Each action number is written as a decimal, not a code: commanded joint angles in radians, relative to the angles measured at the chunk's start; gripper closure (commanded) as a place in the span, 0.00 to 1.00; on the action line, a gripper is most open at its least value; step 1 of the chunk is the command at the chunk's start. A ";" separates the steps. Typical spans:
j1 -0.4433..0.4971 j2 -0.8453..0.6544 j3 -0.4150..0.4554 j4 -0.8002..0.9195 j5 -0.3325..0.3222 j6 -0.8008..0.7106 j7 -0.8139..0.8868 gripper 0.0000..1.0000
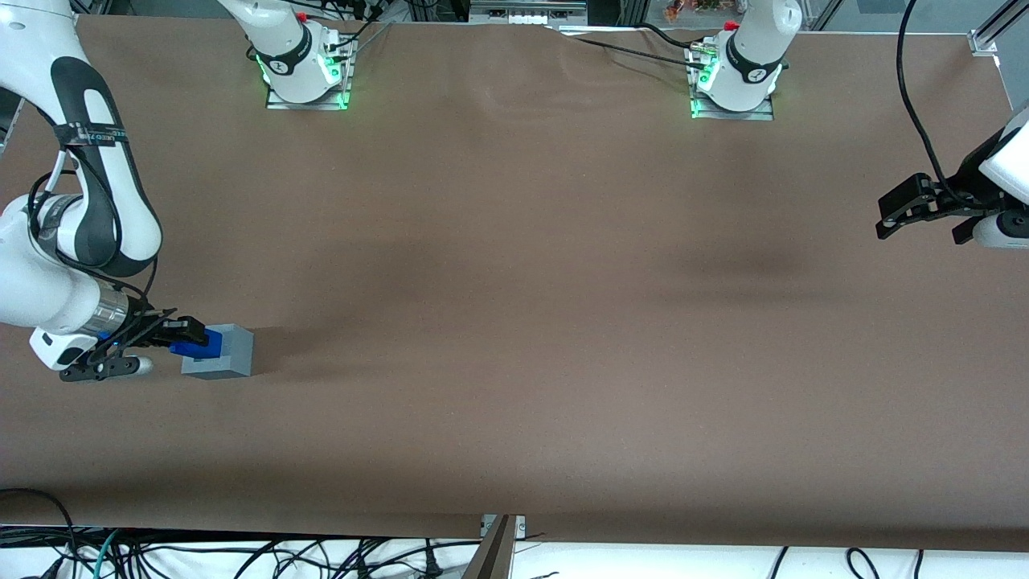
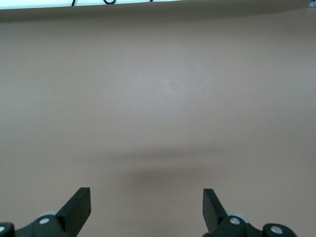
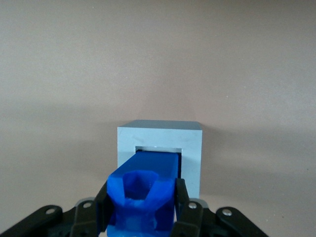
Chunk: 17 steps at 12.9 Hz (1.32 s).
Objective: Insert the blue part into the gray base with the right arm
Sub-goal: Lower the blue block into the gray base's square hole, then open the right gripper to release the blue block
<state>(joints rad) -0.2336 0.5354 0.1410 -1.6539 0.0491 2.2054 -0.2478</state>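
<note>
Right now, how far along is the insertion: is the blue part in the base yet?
Done: the gripper is shut on the blue part and has it at the gray base, toward the working arm's end of the table. In hand: its leading end sits in the base's square opening. Left: most of it still protrudes, so push it home, then release.

Claw-held point(image 3: 140, 207) blue part point(image 3: 143, 197) entering gray base point(image 3: 160, 140)

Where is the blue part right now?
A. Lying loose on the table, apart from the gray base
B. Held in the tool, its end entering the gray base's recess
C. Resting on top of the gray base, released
B: the tool grips the blue part, whose end sits in the gray base's square opening.
</note>
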 commanded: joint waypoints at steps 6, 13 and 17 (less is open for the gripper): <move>-0.009 0.009 0.003 -0.030 0.017 0.074 -0.015 0.79; -0.009 -0.057 0.012 -0.015 0.009 0.027 0.005 0.00; -0.009 -0.257 0.052 0.017 -0.047 -0.263 0.079 0.00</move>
<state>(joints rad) -0.2333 0.4029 0.1650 -1.6288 0.0406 2.0730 -0.2226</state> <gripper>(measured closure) 0.000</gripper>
